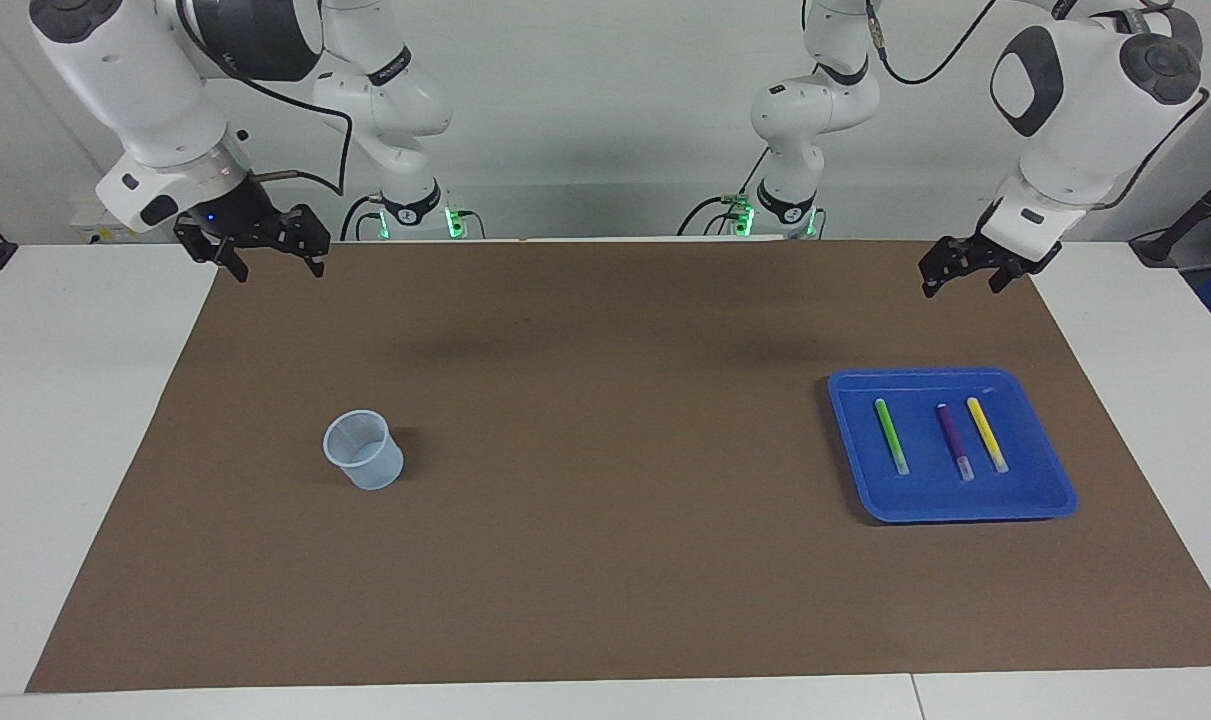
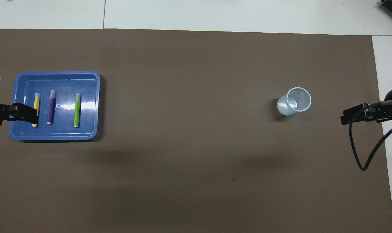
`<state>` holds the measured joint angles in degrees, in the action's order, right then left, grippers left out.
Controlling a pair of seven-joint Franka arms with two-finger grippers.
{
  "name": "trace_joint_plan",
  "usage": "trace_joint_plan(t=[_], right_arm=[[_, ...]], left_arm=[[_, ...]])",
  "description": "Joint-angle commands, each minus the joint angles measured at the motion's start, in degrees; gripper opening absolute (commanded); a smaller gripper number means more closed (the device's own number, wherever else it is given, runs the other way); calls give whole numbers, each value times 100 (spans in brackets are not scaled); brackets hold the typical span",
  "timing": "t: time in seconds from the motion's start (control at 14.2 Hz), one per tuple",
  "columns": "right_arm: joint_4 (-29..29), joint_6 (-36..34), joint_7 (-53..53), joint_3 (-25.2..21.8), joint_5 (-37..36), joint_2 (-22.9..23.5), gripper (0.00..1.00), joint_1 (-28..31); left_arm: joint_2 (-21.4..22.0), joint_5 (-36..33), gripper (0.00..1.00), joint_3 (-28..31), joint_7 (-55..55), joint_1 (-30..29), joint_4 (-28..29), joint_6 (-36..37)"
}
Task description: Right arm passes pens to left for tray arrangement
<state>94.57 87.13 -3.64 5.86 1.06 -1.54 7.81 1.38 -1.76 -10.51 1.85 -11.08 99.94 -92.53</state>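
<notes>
Facing view: the green pen (image 1: 891, 436), purple pen (image 1: 954, 441) and yellow pen (image 1: 987, 434) are laid side by side in the tray (image 1: 1050, 497), apart, judged arranged. Left gripper (image 1: 965, 270) is raised clear, above the mat edge nearer the robots than the tray, fingers spread, empty. Right gripper (image 1: 257, 243), well apart from the tray, waits likewise.

Overhead view: the cup (image 2: 294, 102) stands well apart from the tray (image 2: 55, 74), empty.

Three pens (image 1: 943, 437), green, purple and yellow, are lying side by side in the blue tray (image 1: 1055, 500). Both the left gripper (image 1: 960, 275) and right gripper (image 1: 265, 255) are hanging open and empty above the brown mat (image 1: 605, 500).
</notes>
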Motion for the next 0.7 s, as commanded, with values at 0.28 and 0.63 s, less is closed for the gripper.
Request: trace_joint_plan(t=[0.28,0.63], right_arm=[[141,14,-85,21,-80,-145,100,10],[132,14,-76,21,-80,-145,100,10]], left_arm=[[21,115,100,593,-308,870,-115,-433],[-208,106,100,672,-396,1187,-220,-582]])
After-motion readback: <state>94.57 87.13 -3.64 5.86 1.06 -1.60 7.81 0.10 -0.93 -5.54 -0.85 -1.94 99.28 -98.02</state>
